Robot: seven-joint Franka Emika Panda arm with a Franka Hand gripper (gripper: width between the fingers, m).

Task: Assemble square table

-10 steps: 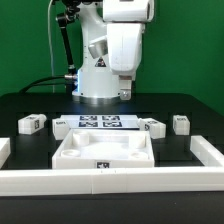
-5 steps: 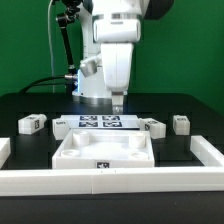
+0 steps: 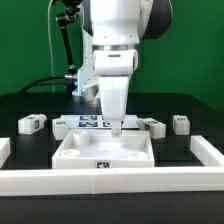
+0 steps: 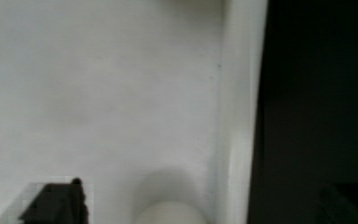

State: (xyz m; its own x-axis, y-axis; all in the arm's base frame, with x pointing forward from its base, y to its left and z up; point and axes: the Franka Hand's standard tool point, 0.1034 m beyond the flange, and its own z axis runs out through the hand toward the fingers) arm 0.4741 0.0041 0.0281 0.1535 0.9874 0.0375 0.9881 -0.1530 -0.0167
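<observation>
My pincer [image 3: 116,128] hangs spread wide and empty just over the back rim of the square table slab [image 3: 80,152], which lies flat on the tabletop [image 3: 195,108] just behind the long white rail [image 3: 110,183], I think so that I can grip this rim

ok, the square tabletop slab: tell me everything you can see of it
The tabletop slab is white, plastic-looking and square, with a raised rim, sunken middle and corner recesses. A small black-and-white tag sits on its front face. It lies flat on the black table, recesses up, none of the legs fitted, just behind the front rail. The open gripper hangs over its back edge, holding nothing; whether it touches cannot be told.
</observation>
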